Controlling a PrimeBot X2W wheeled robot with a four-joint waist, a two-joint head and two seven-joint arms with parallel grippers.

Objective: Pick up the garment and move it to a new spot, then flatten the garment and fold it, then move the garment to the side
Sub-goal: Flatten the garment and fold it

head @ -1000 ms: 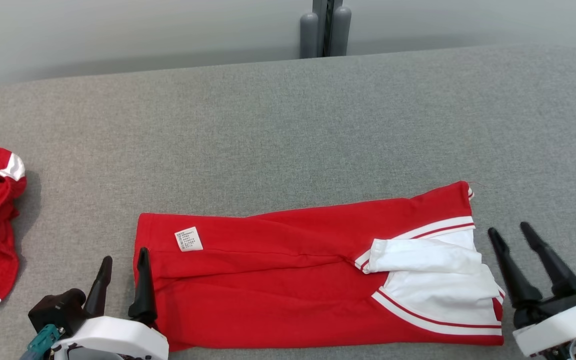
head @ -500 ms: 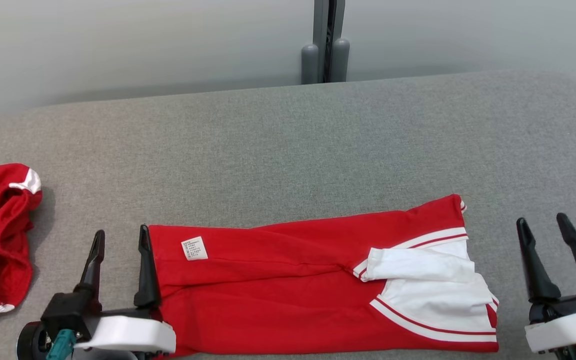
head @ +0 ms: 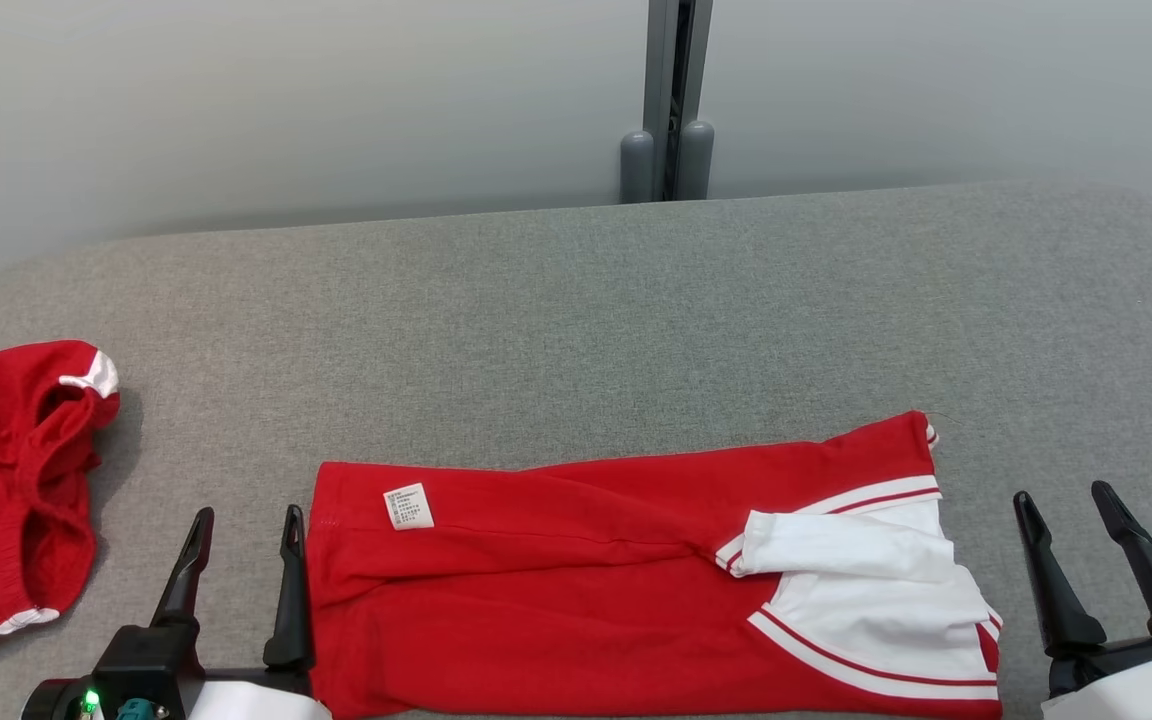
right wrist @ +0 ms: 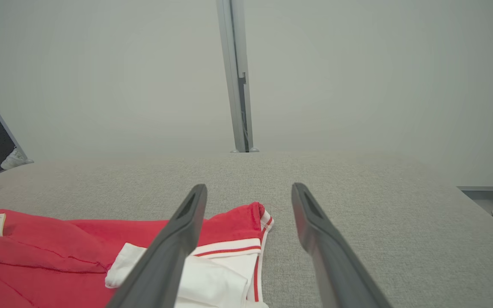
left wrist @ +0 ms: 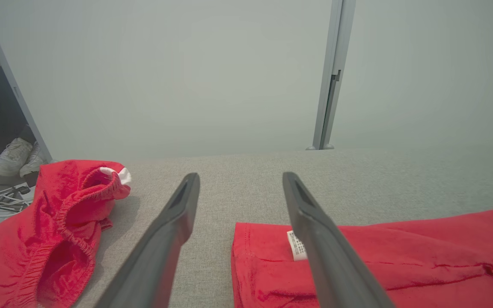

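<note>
The garment is a red top with white, red-striped sleeves, folded into a long band near the table's front edge; a white label shows near its left end. My left gripper stands open just left of that end, its right finger beside the cloth edge. In the left wrist view the gripper has nothing between its fingers, with the garment to their right. My right gripper stands open a little right of the white sleeve end. In the right wrist view the gripper is empty, the garment to its left.
A second red garment with white trim lies crumpled at the table's left edge, also in the left wrist view. The grey padded table stretches bare behind the folded top. A grey wall with a vertical post stands behind.
The head camera has tilted up, shifting the whole picture down. Both open grippers have drawn slightly outward from the garment's ends; the left one has straightened. The garment lies as before.
</note>
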